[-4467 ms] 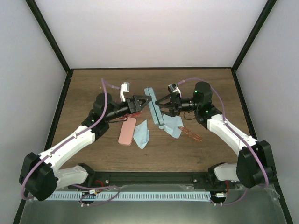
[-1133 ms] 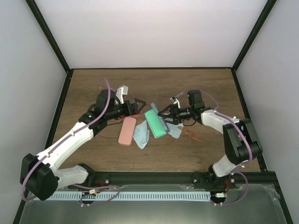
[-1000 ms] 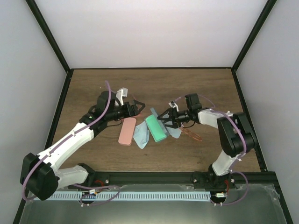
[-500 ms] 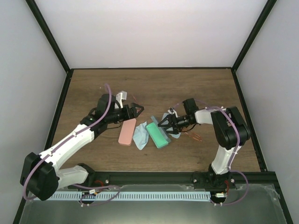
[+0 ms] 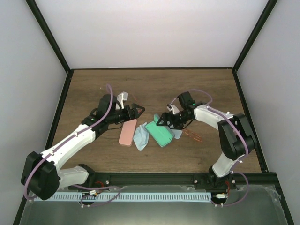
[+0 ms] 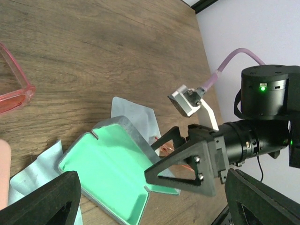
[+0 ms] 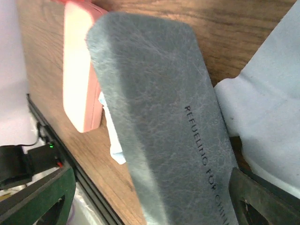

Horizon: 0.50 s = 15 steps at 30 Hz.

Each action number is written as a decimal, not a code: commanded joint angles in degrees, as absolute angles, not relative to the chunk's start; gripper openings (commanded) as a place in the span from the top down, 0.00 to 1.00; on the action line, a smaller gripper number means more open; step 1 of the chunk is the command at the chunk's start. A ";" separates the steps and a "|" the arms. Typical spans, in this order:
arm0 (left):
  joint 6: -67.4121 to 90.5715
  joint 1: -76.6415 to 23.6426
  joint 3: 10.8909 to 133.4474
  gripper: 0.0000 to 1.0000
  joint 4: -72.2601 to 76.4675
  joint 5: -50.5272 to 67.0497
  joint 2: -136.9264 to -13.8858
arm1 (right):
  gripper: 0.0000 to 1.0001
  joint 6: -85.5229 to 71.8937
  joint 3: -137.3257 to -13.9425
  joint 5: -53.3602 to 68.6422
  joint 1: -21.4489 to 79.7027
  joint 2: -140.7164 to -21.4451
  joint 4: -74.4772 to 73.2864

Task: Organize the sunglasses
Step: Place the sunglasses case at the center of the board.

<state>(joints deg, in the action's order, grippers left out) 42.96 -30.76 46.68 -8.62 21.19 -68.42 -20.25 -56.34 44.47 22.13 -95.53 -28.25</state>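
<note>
The left hand (image 5: pixel 138 111) hangs spread wide and empty above the table (image 5: pixel 93 89), with the reddish-pink sunglasses (image 6: pixel 13 89) lying close beside its fingers. The right hand (image 5: pixel 161 121) stands wide too, one edge of the open green case (image 5: pixel 159 133) loose between its fingers. The orange-red sunglasses (image 5: pixel 192 135) lie just behind it, beside its wrist.

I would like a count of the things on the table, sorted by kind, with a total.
Sunglasses: 2, a reddish-pink pair and an orange-red pair
Cases: 2, a pink case and an open green-lined case
Light blue cloths: 2, one cloth and another cloth
Total: 6
</note>
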 commanded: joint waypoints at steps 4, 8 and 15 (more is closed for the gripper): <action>42.38 -30.50 45.22 0.14 -6.95 21.88 -68.96 | 0.14 -17.34 -63.04 26.34 29.94 -97.51 -36.55; 42.21 -30.50 45.15 0.14 -7.15 21.90 -69.08 | 0.38 -19.18 -65.07 17.06 31.50 -98.81 -38.62; 41.82 -29.90 44.27 0.14 -7.56 21.70 -68.86 | 0.63 -19.05 -72.42 8.21 31.73 -99.20 -41.62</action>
<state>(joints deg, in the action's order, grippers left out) 42.78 -30.61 45.41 -8.56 21.26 -68.77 -19.46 -66.13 16.12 31.62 -98.59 -39.05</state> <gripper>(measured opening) 0.859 0.394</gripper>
